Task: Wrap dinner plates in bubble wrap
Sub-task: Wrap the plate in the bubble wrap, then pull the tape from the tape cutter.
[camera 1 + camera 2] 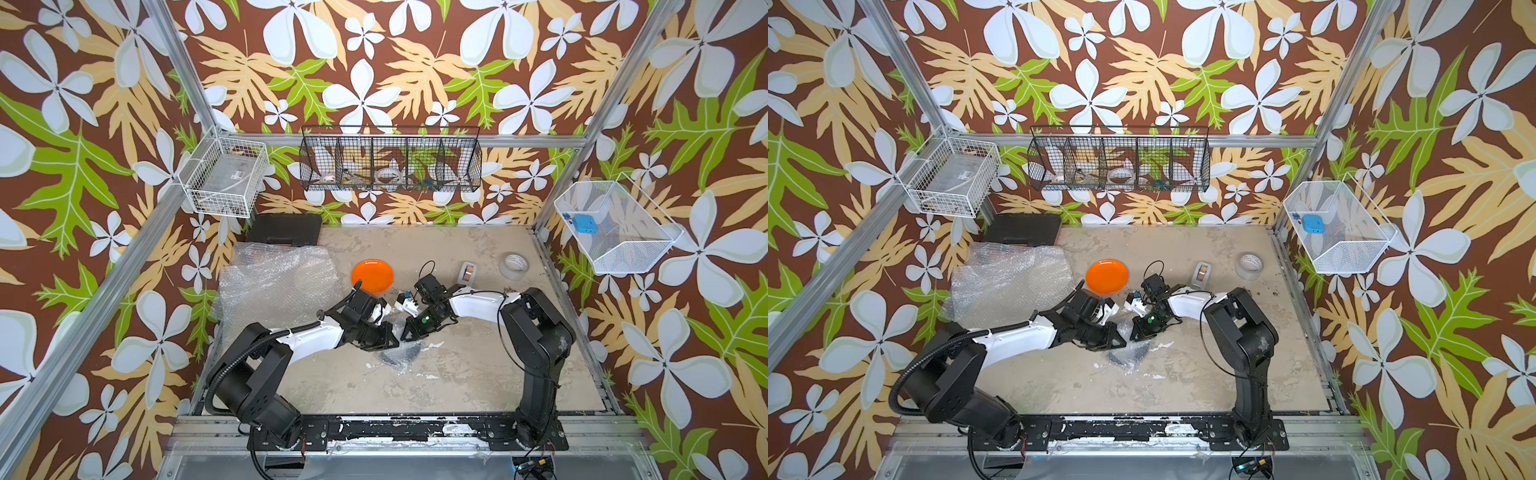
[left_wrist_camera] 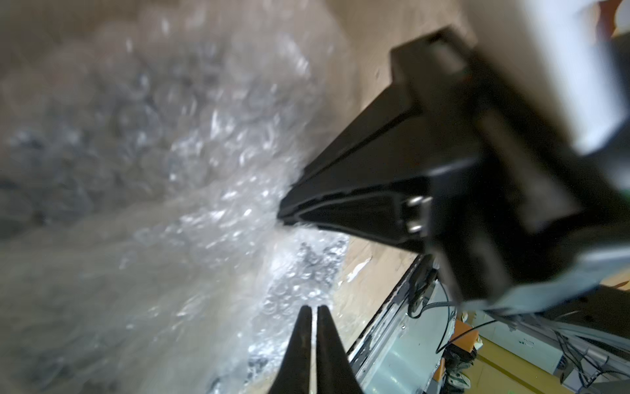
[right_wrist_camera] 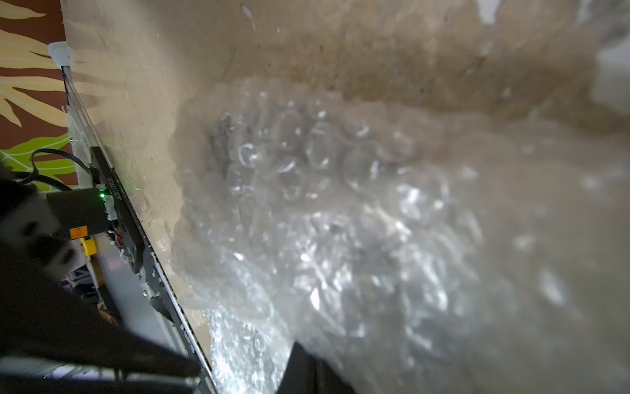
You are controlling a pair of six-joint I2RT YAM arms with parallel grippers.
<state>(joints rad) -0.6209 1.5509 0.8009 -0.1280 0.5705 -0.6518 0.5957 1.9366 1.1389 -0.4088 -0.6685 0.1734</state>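
An orange dinner plate (image 1: 372, 275) (image 1: 1106, 276) lies bare mid-table. Just in front of it my two grippers meet tip to tip over a small bundle of bubble wrap (image 1: 394, 356) (image 1: 1126, 355) with a dark round shape showing through it. The right gripper (image 1: 405, 336) (image 2: 283, 215) is shut on a bunched fold of that bubble wrap (image 2: 221, 218) (image 3: 341, 238), which drapes over its fingers (image 3: 301, 370). The left gripper (image 1: 395, 343) (image 2: 314, 311) stands next to it, its jaws together with only a thin slit and nothing between them.
Spare bubble wrap sheets (image 1: 278, 286) are piled at the left, with a black case (image 1: 286, 228) behind them. A clear tape roll (image 1: 514, 266) and a small dispenser (image 1: 468, 273) sit back right. Wire baskets (image 1: 390, 162) hang on the walls. The metal front rail (image 1: 374, 430) borders the near edge.
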